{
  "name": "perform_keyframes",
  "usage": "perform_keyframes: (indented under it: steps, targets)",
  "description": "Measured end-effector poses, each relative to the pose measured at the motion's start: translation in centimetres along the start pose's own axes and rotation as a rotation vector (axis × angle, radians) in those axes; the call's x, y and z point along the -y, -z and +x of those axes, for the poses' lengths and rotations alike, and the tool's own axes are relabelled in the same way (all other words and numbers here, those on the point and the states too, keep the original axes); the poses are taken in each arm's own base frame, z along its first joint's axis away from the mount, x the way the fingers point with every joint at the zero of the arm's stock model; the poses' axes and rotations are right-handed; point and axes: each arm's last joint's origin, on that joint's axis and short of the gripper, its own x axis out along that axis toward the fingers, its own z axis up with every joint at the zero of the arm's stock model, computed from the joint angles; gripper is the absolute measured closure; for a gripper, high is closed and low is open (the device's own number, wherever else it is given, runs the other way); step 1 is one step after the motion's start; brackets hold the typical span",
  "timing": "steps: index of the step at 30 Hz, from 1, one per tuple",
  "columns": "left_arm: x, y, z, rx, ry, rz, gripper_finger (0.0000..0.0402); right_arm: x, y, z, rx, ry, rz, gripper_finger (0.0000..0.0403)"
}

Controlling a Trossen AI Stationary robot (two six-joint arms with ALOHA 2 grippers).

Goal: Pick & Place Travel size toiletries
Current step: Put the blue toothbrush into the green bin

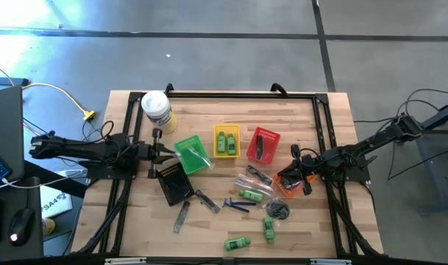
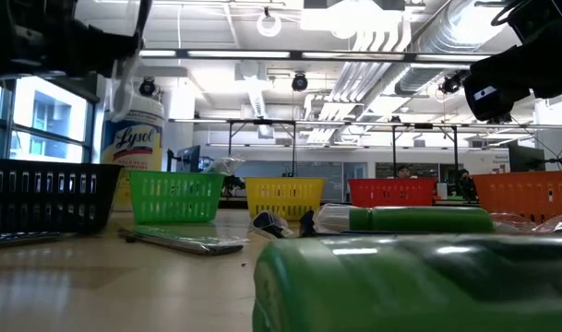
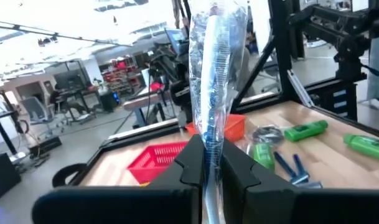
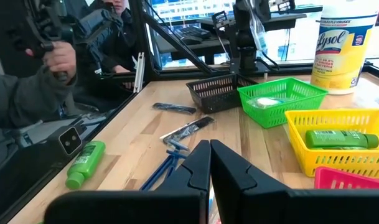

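the pale wooden worktop carries a white canister with a yellow label and small plastic baskets: black, green, yellow, red. the left claw, above the green basket, is clenched on a clear plastic-wrapped stick standing upright. the right claw is clenched on nothing, beside the orange basket. green mini bottles and blue razors lie scattered between.

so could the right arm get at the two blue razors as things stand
Probably yes. The blue razors lie bare on the wood just in front of the right gripper, which is shut and holds nothing. No basket stands between them. It would have to open first.
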Motion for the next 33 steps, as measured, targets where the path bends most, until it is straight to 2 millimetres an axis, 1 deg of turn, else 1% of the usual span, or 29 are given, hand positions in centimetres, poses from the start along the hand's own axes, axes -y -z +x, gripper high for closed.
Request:
perform_keyframes:
  steps: [3,7,15,21,26,33]
  targets:
    - [0.2,0.7,-0.4,-0.024,0.000,0.008,0.0387,0.0,0.0,0.0,0.004,-0.001,0.001,0.0400]
    - [0.2,0.7,-0.8,-0.003,-0.007,-0.014,0.0387,0.0,-0.1,0.0,0.007,-0.001,0.001,0.0400]
    - [0.1,0.7,-1.2,0.006,-0.034,-0.159,0.0387,0.0,0.0,0.0,0.005,-0.001,0.004,0.0400]
    - [0.2,0.8,-1.2,-0.001,-0.033,-0.147,0.0387,0.0,0.0,0.0,0.005,0.000,0.004,0.0400]
    - [0.3,1.2,-1.2,-0.042,-0.026,-0.167,0.0387,0.0,0.0,0.0,0.005,0.002,-0.004,0.0400]
    - [0.3,1.4,-1.2,-0.062,-0.025,-0.176,0.0387,0.3,-0.1,0.0,0.018,0.099,-0.006,0.0400]
